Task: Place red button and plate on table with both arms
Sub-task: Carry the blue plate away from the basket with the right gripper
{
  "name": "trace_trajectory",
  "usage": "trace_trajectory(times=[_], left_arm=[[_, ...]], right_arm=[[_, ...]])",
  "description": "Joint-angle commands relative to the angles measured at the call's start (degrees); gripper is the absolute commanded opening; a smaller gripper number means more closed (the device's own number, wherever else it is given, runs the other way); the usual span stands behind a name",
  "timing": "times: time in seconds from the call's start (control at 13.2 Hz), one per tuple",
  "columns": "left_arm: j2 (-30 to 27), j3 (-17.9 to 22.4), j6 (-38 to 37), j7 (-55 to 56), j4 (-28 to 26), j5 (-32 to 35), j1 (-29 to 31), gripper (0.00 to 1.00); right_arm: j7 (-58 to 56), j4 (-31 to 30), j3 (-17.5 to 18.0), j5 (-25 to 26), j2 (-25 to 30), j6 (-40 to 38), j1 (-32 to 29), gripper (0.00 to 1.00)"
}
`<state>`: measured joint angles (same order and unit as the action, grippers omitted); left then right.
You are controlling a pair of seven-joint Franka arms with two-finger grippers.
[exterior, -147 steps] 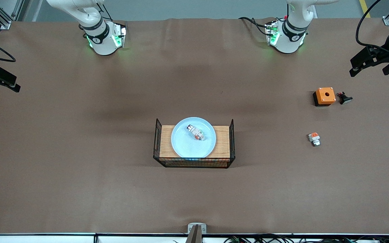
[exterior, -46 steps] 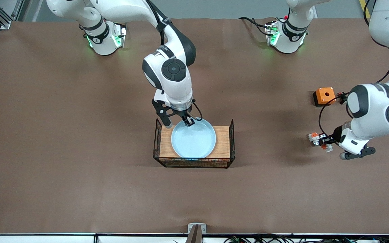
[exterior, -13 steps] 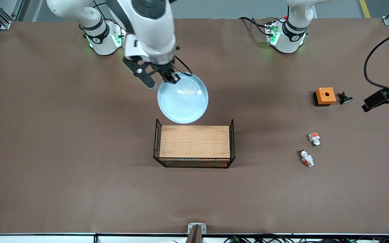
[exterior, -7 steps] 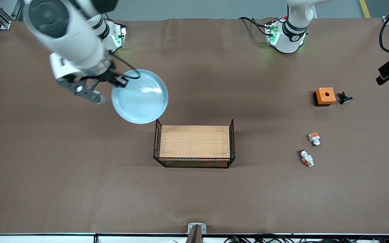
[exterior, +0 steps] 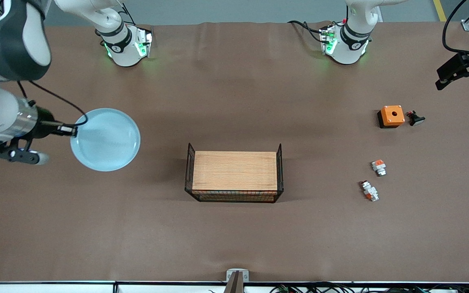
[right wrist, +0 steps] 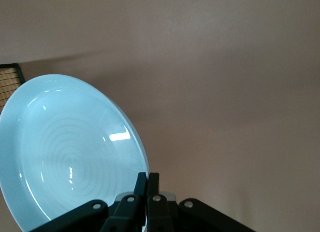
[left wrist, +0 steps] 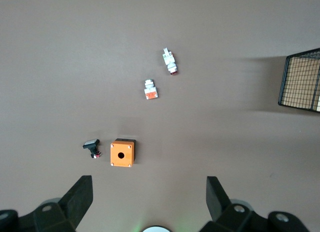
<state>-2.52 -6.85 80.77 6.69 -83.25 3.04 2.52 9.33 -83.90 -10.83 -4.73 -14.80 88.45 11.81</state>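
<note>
Right gripper [exterior: 69, 130] is pinching the plate [exterior: 105, 139] by its rim, fingers clamped together on it, carrying it in the air over the table [exterior: 234, 236] near the right arm's end edge. Left gripper [left wrist: 150, 202] is hovering high over the left arm's end edge, fingers spread wide apart, holding nothing. Red button [exterior: 369, 191] is lying on the table toward the left arm's end, just beside the stubby white block [exterior: 379, 167] and nearer the front camera.
</note>
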Motion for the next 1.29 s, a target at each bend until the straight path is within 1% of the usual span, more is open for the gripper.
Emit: trace_trajectory(times=[0.0,0.15,0.23,0.45,0.61,0.68,0.83,1.06,1.21], left_arm=[[-2.23,1.48,0.53,-1.33,-3.05,-0.67,-1.11,1.0],[-4.41,1.48,2.36,-1.33,-5.67,-0.67,-0.94,1.0],[-4.43,1.48,2.73,-1.33,-6.04,-0.67,-0.93,1.0],[-4.6,1.04,2.73,-1.33,-7.62,-2.07,-1.02,1.0],[-4.6,1.04,2.73,-1.33,-7.62,-3.92,-1.02,1.0],[-4.6,0.26,2.73,-1.33,-7.62,-3.92,-1.02,1.0],[-4.51,-0.54,2.56,-1.16,-7.62,-3.14,-0.93,1.0],[-4.16,-0.45,2.38,-1.07,-7.54,-2.96,-0.67,1.0],[-3.81,-0.45,2.47,-0.72,-7.19,-1.65,-0.67,1.0]], right_arm=[[-7.9,-7.22,1.25,0.16,1.01,8.37,-4.85,0.01],[-12.03,-11.79,1.25,0.16,-0.22,15.93,-7.05,0.01],[-13.44,-13.55,1.25,0.07,-1.62,19.54,-8.11,0.01],[-16.61,-14.63,1.34,-0.19,-6.89,25.36,-10.48,0.01],[-17.06,-14.45,1.34,-0.19,-9.27,27.56,-10.67,0.01],[-17.06,-14.54,1.25,-0.19,-9.8,28.09,-11.01,0.01],[-17.84,-14.45,1.34,-0.28,-11.56,28.71,-12.06,0.01],[-24.07,-14.54,1.34,-0.63,-14.72,33.01,-13.82,0.0],[-24.71,-14.54,1.34,-0.72,-16.21,33.28,-14.09,0.0]])
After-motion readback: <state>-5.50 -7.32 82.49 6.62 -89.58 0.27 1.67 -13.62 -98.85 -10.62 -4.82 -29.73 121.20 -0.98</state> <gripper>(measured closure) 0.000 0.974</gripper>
